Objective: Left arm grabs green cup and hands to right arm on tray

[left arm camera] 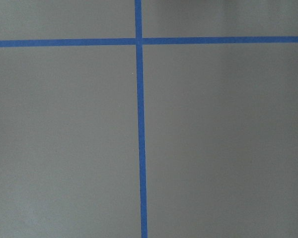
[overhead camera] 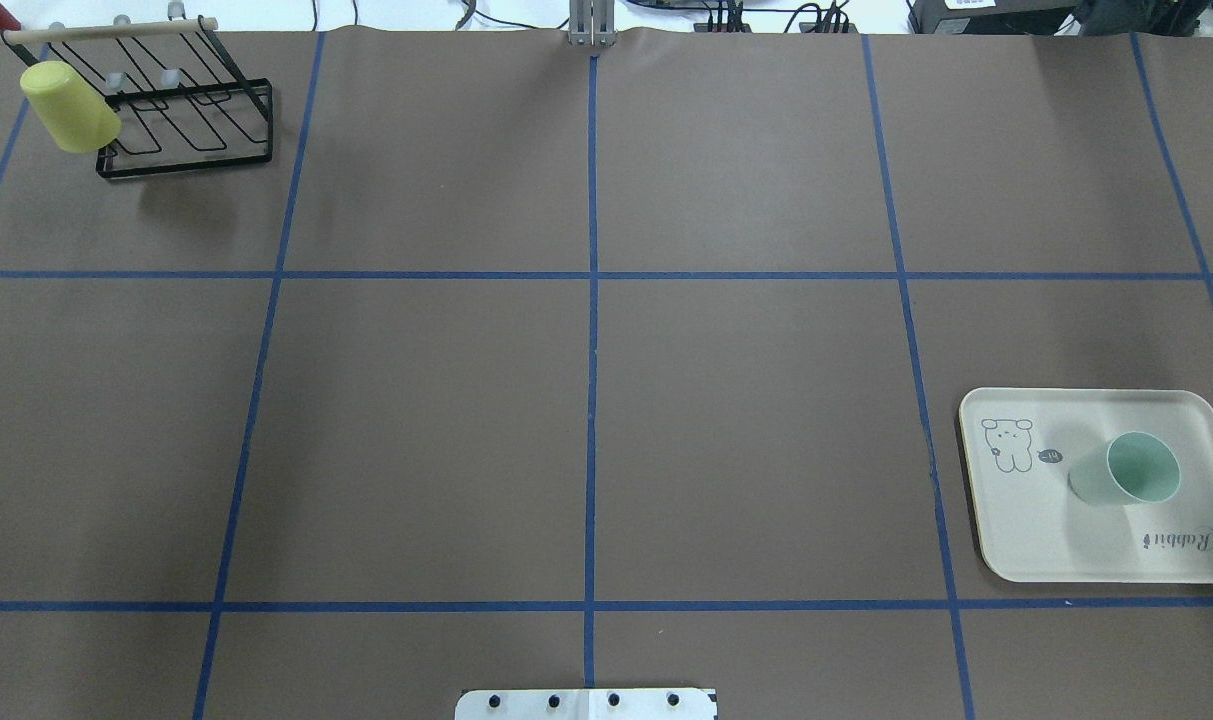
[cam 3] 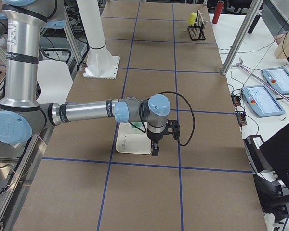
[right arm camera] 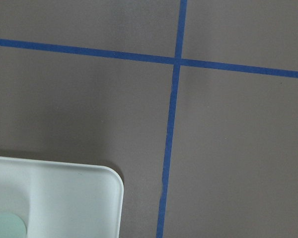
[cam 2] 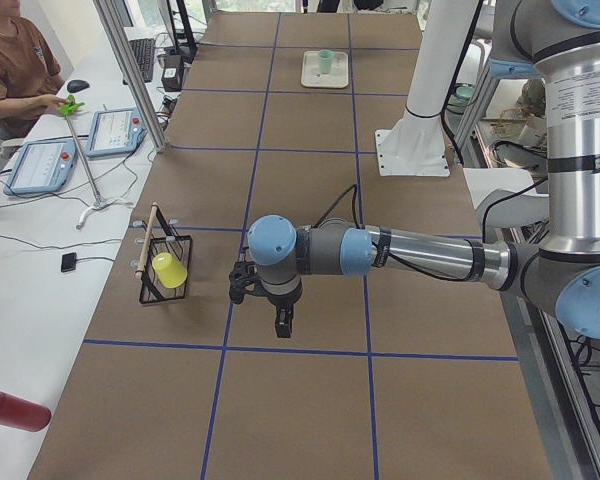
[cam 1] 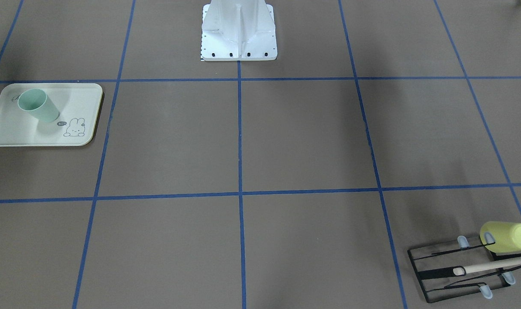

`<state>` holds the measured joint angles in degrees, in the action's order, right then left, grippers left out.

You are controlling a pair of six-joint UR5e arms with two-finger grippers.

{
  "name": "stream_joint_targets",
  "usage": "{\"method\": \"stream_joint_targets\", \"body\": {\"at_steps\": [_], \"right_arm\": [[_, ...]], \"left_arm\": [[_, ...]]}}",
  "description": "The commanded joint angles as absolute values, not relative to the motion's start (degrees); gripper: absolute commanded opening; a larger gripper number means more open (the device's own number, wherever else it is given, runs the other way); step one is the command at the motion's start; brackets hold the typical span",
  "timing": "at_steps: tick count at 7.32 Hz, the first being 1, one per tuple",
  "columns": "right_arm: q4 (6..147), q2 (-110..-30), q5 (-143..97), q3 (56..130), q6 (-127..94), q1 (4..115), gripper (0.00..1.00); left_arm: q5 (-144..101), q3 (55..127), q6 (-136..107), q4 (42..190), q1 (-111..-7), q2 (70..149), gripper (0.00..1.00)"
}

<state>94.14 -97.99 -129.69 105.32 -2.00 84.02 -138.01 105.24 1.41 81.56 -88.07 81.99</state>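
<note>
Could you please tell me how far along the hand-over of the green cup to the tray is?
Done, apparently: the green cup stands upright on the tray, with nothing touching it. In hand: nothing; the left gripper hangs over bare table and the right gripper near the tray's corner. Whether they are open cannot be told. Left: seemingly nothing.

A brown table (overhead camera: 416, 400) crossed by blue tape lines (overhead camera: 591, 400); beside it, a white bench (cam 2: 30, 320) with two tablets (cam 2: 115, 132).
</note>
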Motion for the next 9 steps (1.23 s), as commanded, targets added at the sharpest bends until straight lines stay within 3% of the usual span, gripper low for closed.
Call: {"method": "stream_joint_targets", "body": {"at_steps": [1,9], "right_arm": [[93.69,-98.09,-130.07,104.59,-1.93,84.02,1.00],[93.61,-98.79,-135.70,103.62,-6.92,84.29,1.00]], "left_arm": [[-137.99,105.29,1.41,81.56,-88.07,82.09,1.00],[-138.08,105.21,1.41,81.56,-88.07,81.91,1.00]]}}
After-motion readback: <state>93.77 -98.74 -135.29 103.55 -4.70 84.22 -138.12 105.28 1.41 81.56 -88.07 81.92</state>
